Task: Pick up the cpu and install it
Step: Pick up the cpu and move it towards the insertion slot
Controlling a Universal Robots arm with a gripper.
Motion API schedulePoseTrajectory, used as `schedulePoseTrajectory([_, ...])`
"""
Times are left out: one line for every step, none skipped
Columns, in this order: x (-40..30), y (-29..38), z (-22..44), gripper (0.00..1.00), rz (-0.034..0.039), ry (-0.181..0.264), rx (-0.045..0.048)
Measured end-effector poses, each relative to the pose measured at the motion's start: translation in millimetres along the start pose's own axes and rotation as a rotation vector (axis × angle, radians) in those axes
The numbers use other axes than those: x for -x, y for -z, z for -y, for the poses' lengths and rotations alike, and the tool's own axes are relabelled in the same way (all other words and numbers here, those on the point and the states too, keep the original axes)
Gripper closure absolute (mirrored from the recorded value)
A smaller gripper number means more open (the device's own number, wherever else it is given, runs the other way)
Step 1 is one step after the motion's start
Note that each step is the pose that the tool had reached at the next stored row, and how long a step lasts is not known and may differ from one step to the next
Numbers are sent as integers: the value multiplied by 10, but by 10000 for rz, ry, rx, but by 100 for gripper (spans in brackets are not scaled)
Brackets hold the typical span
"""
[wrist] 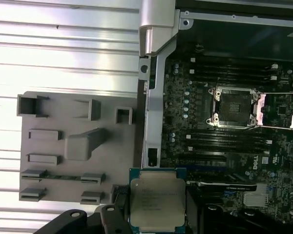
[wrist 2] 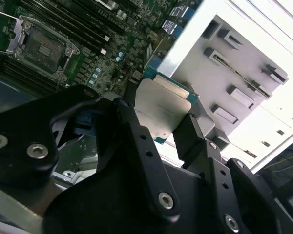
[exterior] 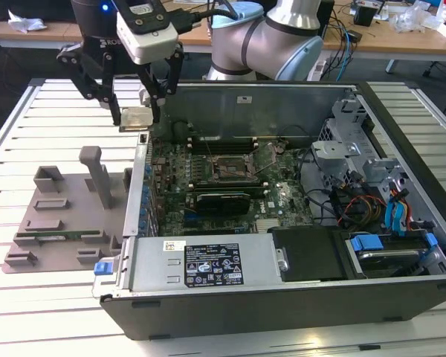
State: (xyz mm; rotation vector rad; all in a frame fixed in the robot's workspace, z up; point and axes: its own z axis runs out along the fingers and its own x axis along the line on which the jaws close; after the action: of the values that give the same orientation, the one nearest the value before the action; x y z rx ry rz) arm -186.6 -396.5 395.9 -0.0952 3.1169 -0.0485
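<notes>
Silver-grey flat square cpu (exterior: 136, 119) gripped between black jaws, 10 o'clock of dark open motherboard socket (exterior: 229, 169) in exterior view; socket likely damaged if seated tilted.

The cpu (wrist: 157, 202) shows its silver top over the case wall (wrist: 154, 112), which separates the grey holder tray (wrist: 53, 122) from the open motherboard socket (wrist: 233, 106).

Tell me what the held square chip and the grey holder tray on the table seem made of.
Small flat square silver-grey chip: metal lid by its dull sheen, on a thin green board edge, likely laminate. Flat grey holder tray: probably moulded plastic, matt, uniform colour, blocky raised slots.
</notes>
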Motion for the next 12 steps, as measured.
schedulePoseTrajectory([17, 0, 1, 45, -1, 0, 0])
schedulePoseTrajectory([43, -2, 3, 45, 0, 0, 0])
schedulePoseTrajectory([74, -3, 5, 45, -1, 1, 0])
schedulePoseTrajectory([90, -3, 5, 45, -1, 1, 1])
schedulePoseTrajectory([106, -3, 6, 45, -1, 1, 0])
schedulePoseTrajectory([136, -5, 8, 45, -2, 1, 1])
schedulePoseTrajectory([172, -6, 10, 45, -2, 0, 0])
schedulePoseTrajectory([189, -6, 11, 45, -2, 0, 0])
schedulePoseTrajectory([205, -7, 12, 45, -2, 0, 1])
schedulePoseTrajectory([238, -8, 14, 45, -3, 1, 0])
schedulePoseTrajectory([270, -9, 16, 45, -4, 1, 0])
schedulePoseTrajectory([303, -11, 18, 45, -3, 0, 0])
